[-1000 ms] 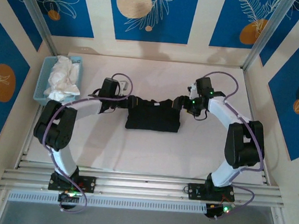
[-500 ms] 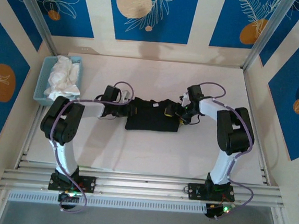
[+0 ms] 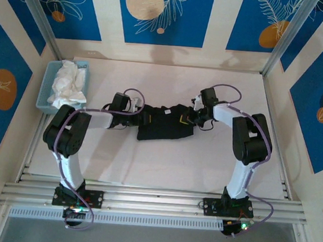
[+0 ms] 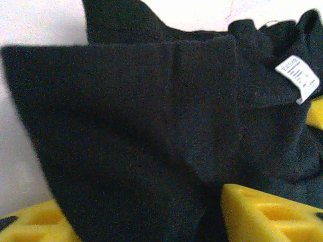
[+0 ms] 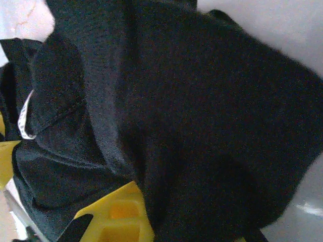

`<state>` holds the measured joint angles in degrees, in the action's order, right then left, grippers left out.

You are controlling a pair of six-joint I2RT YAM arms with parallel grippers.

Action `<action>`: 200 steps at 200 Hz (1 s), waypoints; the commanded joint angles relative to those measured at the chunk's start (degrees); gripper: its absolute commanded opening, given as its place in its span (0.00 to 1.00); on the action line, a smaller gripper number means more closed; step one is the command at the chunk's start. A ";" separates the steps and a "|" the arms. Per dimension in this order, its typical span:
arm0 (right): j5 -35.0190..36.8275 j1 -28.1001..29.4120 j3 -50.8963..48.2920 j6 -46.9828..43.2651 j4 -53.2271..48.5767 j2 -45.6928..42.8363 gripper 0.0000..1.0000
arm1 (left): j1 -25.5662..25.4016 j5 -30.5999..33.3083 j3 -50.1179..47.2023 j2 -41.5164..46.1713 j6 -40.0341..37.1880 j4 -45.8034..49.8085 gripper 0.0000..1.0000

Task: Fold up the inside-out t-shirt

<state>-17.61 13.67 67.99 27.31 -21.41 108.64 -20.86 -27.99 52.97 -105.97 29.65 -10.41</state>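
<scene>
Inside-out t-shirt [image 3: 164, 126]: part-folded, mid-table, not done yet.
Lies as a dark, roughly rectangular bundle at centre of table [image 3: 162, 172], betw. the two arms. Upper edge & right end look rumpled and care label [image 4: 298, 75] is showing, so I'd judge approx half done, w/ at least one more fold + tidy-up left. Right gripper [image 3: 189, 119] pressed together, pinching cloth at shirt's right end. Left gripper [image 3: 141, 118] at left end, fingers [image 4: 262, 214] apart w/ cloth betw. them; can't tell if it grips. White garment [image 3: 68, 84] sits in blue basket [image 3: 46, 85], well apart.

Illegible print on t-shirt [image 4: 126, 126] label [image 4: 298, 75]
</scene>
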 commanded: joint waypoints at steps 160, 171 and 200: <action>65.38 -25.79 39.06 -44.28 -18.53 18.22 0.31 | 2.10 8.61 -10.87 21.50 -0.23 10.22 0.71; 66.96 -25.75 42.84 -41.97 -20.92 19.72 0.41 | 2.14 8.66 -10.78 21.96 -0.49 10.79 0.71; 68.31 -23.33 42.27 -38.92 -20.96 15.93 0.62 | 2.14 10.67 -10.71 23.89 -1.42 12.14 0.71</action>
<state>45.60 -12.29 109.40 -13.26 -42.74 129.27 -18.96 -19.73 42.76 -84.86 29.50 -0.36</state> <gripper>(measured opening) 0.522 0.709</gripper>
